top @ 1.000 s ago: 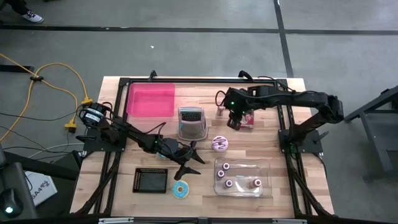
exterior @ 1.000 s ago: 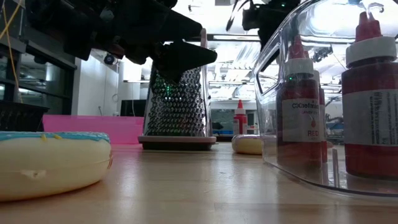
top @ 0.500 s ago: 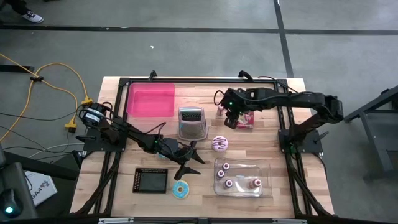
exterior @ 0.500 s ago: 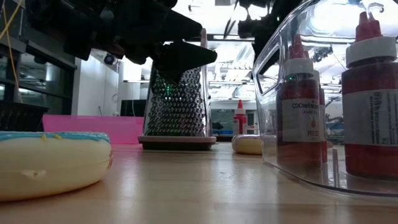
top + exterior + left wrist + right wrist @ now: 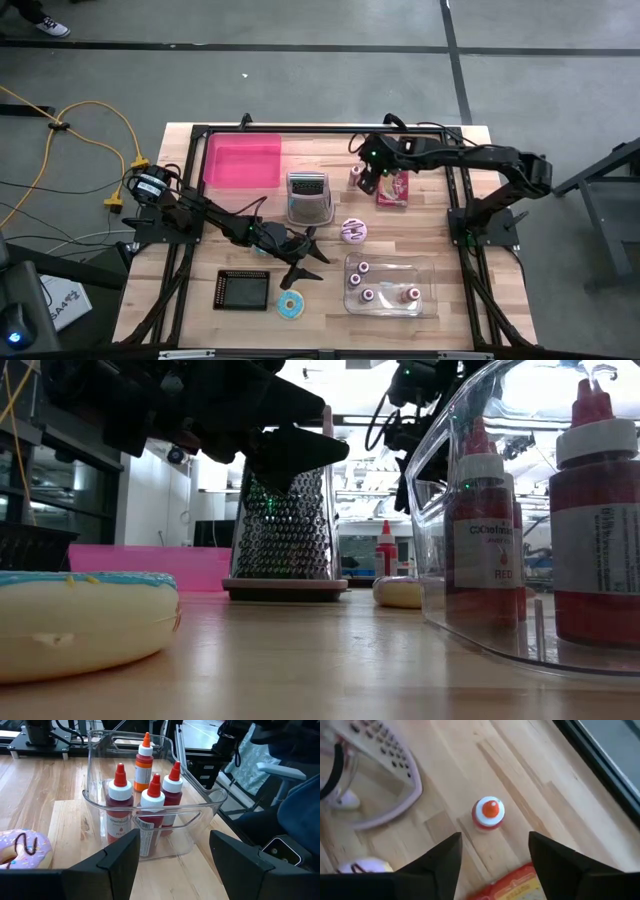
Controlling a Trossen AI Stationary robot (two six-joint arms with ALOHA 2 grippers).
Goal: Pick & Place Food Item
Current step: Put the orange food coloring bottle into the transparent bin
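Your right tool [image 5: 374,178] hovers near worktop's far edge, fingers spread, gripping nothing. Red food packet [image 5: 394,186] lies flat just beside it, toward right edge; sauce bottle [image 5: 488,813] stands directly below. Left tool [image 5: 303,262] open, mid-worktop, farther off.

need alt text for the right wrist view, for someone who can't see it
Looking down between the right end effector's two open dark fingers, a small red bottle with a white cap and orange tip stands upright on the wooden table. A metal grater is beside it, with part of a red food packet at the edge.
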